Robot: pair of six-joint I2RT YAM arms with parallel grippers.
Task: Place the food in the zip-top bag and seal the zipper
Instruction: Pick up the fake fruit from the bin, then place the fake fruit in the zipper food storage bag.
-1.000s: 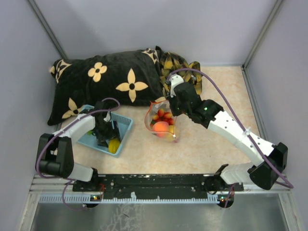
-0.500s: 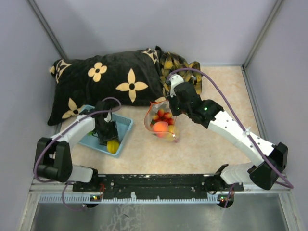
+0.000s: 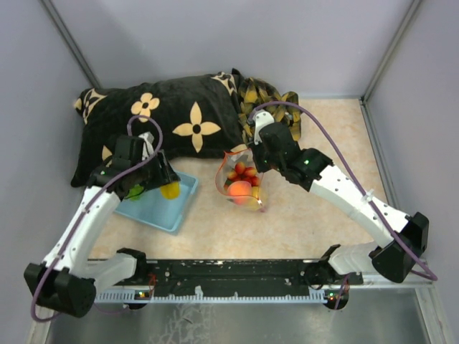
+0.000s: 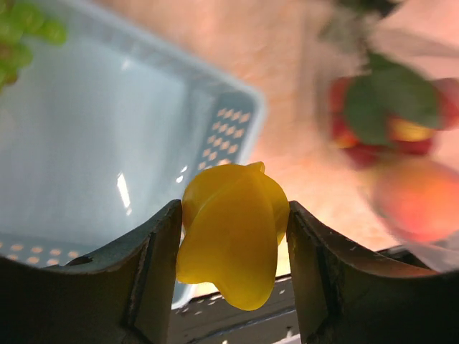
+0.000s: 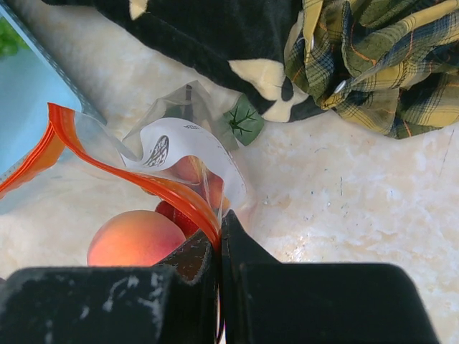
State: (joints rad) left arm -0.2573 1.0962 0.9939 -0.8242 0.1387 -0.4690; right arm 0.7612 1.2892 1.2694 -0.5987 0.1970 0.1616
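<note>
judged light and slick, the yellow piece (image 4: 233, 236) is pinched mid-body by the left claw (image 4: 233, 215), the floppy bag (image 5: 179, 143) nipped at its stiffer orange strip (image 5: 154, 186) by the right claw (image 5: 219, 240).

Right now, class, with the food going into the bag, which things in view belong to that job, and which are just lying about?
Belong: zip-top bag, red-orange zipper, yellow piece in left tool, orange fruit and red berries in the bag, green piece in the basket, right tool pinching the zipper.
Lying about: light-blue basket, black flowered pillow, plaid cloth.
</note>
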